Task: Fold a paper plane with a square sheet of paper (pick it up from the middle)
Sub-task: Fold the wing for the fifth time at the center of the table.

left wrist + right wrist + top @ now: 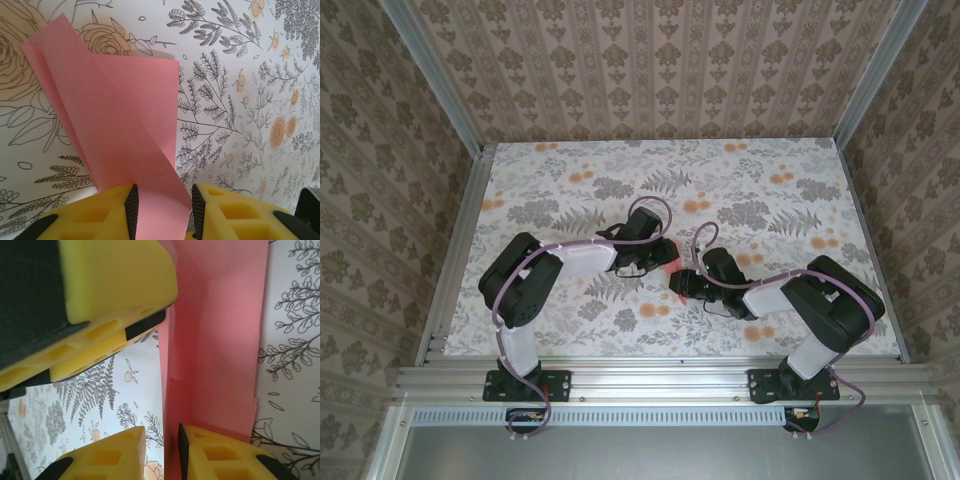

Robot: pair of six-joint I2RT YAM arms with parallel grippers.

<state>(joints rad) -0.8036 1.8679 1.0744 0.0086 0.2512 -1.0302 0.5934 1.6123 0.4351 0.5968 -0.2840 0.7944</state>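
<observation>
Though folded, smooth pink paper [130,130] (matte)

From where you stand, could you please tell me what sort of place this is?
Probably a staged robot test cell, not a real room: an aluminium frame boxes in a floral-covered table, with wallpapered panels as walls.

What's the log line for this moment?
paper: partly folded, raised | left gripper: around paper, grip unclear | right gripper: open, straddling paper
</observation>
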